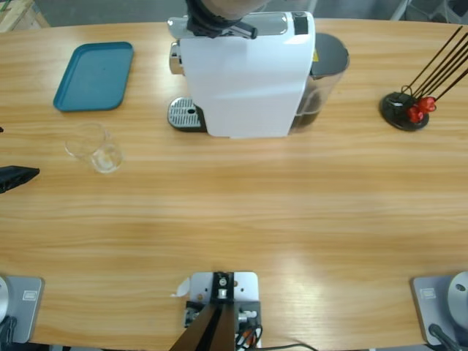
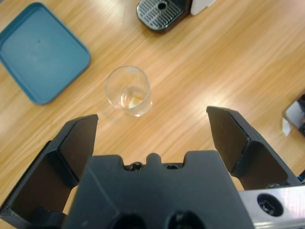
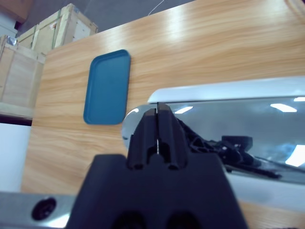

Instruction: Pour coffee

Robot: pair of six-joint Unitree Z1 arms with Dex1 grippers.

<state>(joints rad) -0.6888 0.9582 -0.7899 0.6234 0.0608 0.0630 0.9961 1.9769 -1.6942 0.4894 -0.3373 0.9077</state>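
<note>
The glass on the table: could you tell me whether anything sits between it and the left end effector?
Nothing visible does. The left end effector is open, with only bare table between it and the glass. The teal tray lies off to one side.

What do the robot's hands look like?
Both are matte black plastic. The left gripper has two chunky, wedge-shaped fingers on a blocky black body, with a silver metal plate and bolt at the lower right. The right gripper has two ridged fingers on a blocky body, with a silver strip below.
</note>
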